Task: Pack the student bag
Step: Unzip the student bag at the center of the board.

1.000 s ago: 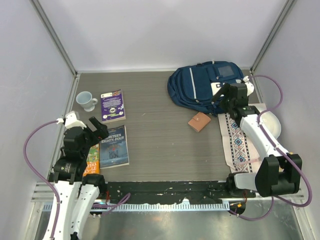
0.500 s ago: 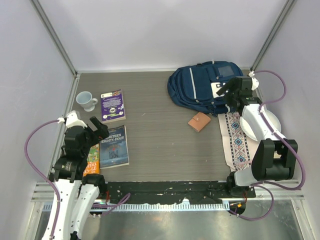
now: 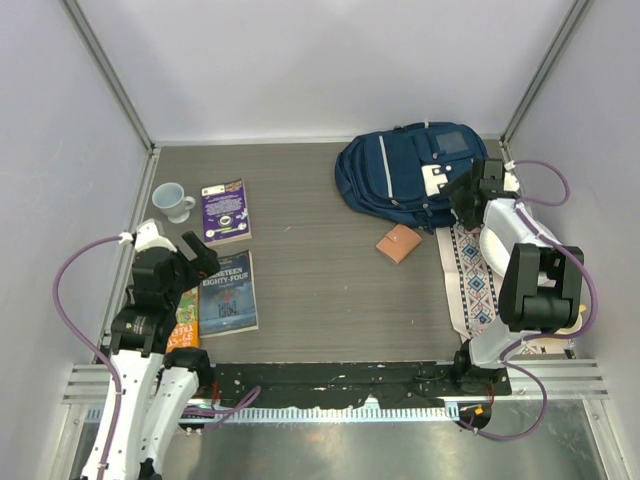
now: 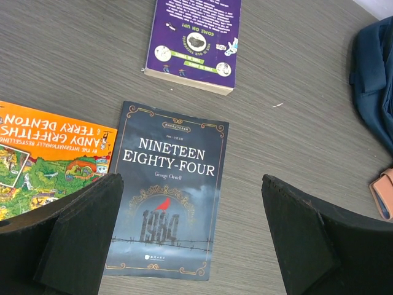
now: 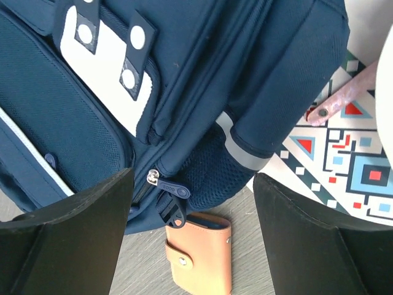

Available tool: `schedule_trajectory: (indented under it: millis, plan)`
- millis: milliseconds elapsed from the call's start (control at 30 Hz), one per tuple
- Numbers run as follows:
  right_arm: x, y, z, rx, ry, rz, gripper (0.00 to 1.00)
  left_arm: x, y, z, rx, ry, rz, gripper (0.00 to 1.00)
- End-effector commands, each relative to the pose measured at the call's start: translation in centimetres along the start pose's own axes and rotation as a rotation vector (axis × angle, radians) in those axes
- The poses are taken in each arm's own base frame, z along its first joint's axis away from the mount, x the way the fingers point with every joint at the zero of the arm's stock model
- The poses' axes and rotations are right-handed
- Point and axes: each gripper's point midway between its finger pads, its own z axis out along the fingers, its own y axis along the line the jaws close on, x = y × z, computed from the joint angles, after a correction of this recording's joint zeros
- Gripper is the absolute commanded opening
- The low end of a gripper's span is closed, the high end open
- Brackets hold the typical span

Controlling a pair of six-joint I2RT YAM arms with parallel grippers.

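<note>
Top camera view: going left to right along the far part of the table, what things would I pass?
In order: mug → purple book → blue backpack. The brown wallet and patterned cloth lie nearer and overlap the backpack sideways, so they are left out.

Wide-apart gripper (image 4: 191, 203) over 1984 bk (image 4: 166, 184); purple bk (image 4: 194, 37) beyond, orange bk (image 4: 46, 157) left

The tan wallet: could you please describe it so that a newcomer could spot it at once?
Find the navy backpack at the far right of the table. Just off its near edge, left of the patterned cloth, lies the tan wallet. Unlike the blue bag and the patterned cloth, it is small, plain tan, with a snap flap.
</note>
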Motion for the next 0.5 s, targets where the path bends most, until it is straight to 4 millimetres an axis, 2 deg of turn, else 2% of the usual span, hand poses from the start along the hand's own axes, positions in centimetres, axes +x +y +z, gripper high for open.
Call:
schedule_trajectory:
  millis: [0,200,267,467]
  plan:
    - [0.0,-0.1,-0.2,0.000,-0.022,0.081,0.83,-0.5,-0.6,0.3,0.020,-0.015,-0.003,1.00]
    - [0.4,-1.2,-0.4,0.006,-0.055,0.140,0.84,-0.2,-0.5,0.6,0.011,0.008,0.000,1.00]
    - [0.6,-1.7,0.1,0.023,-0.052,0.143,0.83,-0.1,-0.6,0.7,0.012,0.012,0.001,1.00]
    - [0.3,-1.6,2.3,0.000,-0.077,0.132,0.81,0.1,-0.6,0.8,0.012,0.028,0.004,1.00]
